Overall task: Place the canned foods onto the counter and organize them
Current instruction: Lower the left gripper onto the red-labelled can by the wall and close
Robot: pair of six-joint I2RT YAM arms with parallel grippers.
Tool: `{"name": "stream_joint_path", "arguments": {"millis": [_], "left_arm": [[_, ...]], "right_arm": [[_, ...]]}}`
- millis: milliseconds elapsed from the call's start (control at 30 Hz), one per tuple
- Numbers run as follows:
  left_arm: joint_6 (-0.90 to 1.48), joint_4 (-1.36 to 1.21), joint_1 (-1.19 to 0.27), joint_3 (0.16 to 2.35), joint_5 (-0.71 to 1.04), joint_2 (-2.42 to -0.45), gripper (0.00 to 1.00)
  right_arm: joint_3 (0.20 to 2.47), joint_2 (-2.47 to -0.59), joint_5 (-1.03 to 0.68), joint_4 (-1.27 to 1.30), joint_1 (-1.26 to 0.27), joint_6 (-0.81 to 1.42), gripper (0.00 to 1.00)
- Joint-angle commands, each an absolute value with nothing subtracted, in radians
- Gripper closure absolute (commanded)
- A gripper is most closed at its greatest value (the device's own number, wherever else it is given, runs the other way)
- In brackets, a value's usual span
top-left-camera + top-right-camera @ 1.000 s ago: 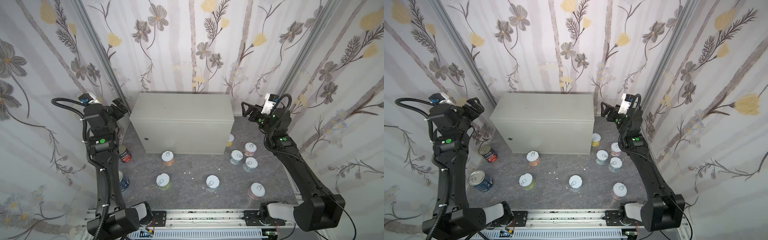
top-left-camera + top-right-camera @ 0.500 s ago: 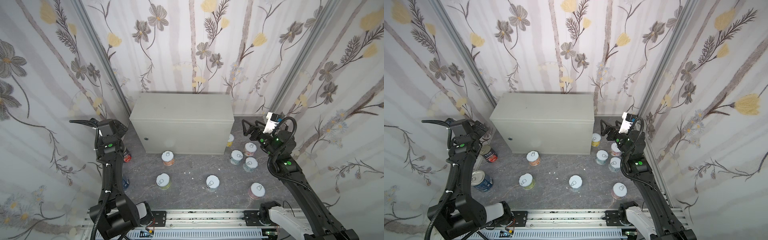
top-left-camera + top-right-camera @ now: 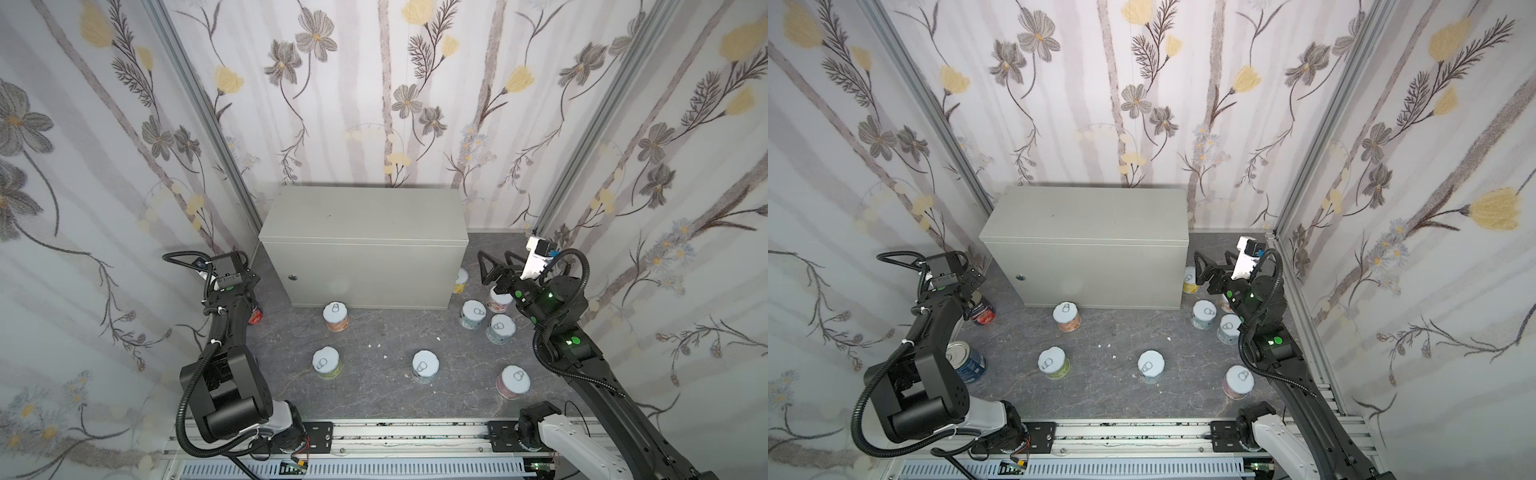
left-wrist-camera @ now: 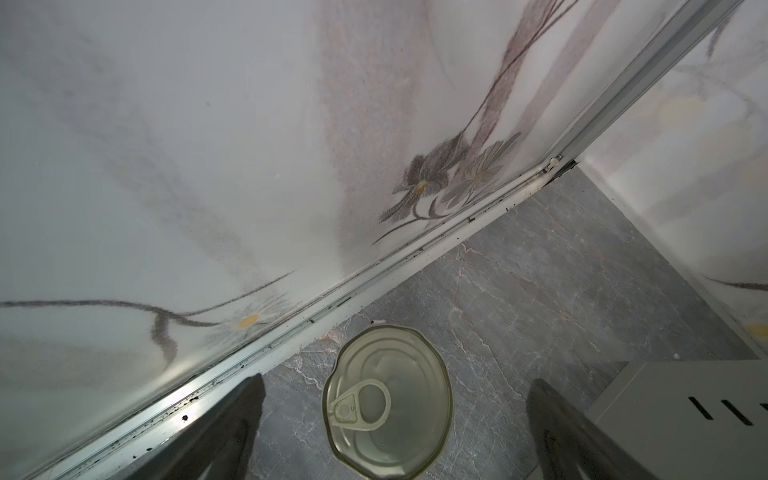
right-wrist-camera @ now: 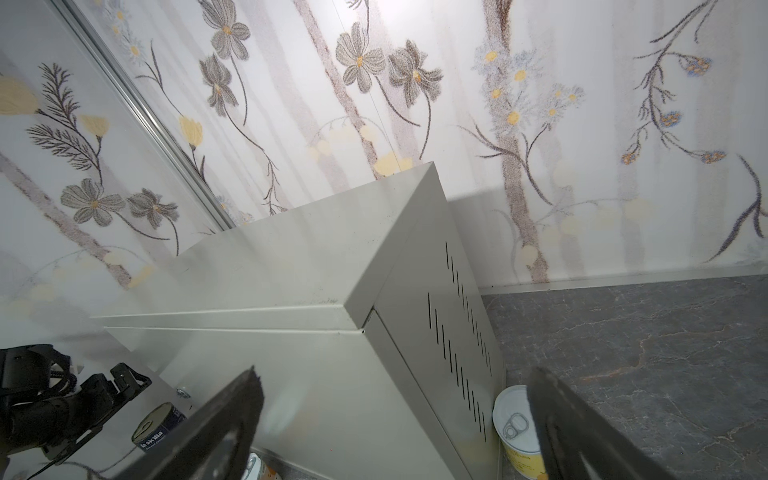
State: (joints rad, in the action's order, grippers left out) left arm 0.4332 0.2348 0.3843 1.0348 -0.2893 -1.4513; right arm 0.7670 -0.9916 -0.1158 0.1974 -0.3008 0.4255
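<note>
We saw our left gripper [image 4: 397,378] wide open and empty. In its wrist view a tall can [image 4: 388,407] stood upright on the floor [image 4: 561,270] between the fingers [image 4: 232,424], clear of both. It stood close to the left wall [image 4: 166,166] and near the left end of the counter [image 4: 685,399]. In a top view this can [image 3: 982,309] showed a dark label. A second tall can [image 3: 966,362] stood nearer the rail, partly hidden by the left arm.

Our right gripper [image 5: 394,370] was also wide open and held nothing. It hung in the air by the counter's vented right end, and a yellow can [image 5: 515,432] stood on the floor against that end, partly behind one finger.

In both top views three short cans [image 3: 473,314] clustered by the right arm. One [image 3: 336,316] stood just before the counter's front, and three more [image 3: 425,365] were spread toward the rail. Every can we could see stood on the floor. The counter [image 3: 361,216] stood against the back wall.
</note>
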Motion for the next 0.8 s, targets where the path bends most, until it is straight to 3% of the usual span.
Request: {"name": "stream_joint_path", "arguments": {"millis": [0, 767], "left_arm": [[0.464, 0.201, 0.386, 1.049, -0.272, -1.491, 0.0], [0.447, 0.181, 0.387, 1.038, -0.276, -1.661, 0.0]], "right_arm": [[0.746, -0.97, -0.091, 0.247, -0.305, 0.428, 0.0], [0.65, -0.983, -0.078, 0.325, -0.3, 0.428, 0.0]]}}
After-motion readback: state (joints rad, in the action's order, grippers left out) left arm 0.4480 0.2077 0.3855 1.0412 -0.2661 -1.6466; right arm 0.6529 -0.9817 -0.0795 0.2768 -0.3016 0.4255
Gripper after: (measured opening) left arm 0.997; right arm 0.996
